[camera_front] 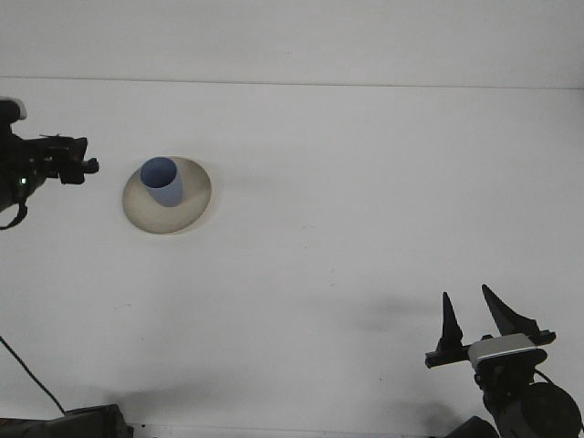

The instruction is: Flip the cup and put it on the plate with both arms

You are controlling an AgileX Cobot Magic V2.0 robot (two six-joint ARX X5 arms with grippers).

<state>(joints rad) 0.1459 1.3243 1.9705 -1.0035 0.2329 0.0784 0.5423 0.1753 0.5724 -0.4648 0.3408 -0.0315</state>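
Sitting upright on plate (146,212) — cup (163,181), claws well apart.

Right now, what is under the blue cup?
The cup stands upright, mouth up, on the beige plate, which lies on the white table. The plate's surface beneath the cup's base is covered.

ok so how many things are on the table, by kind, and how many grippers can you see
cup: 1, blue, mouth up on the plate
plate: 1, beige
grippers: 2, left gripper at the left edge, right gripper at the lower right
total: 4
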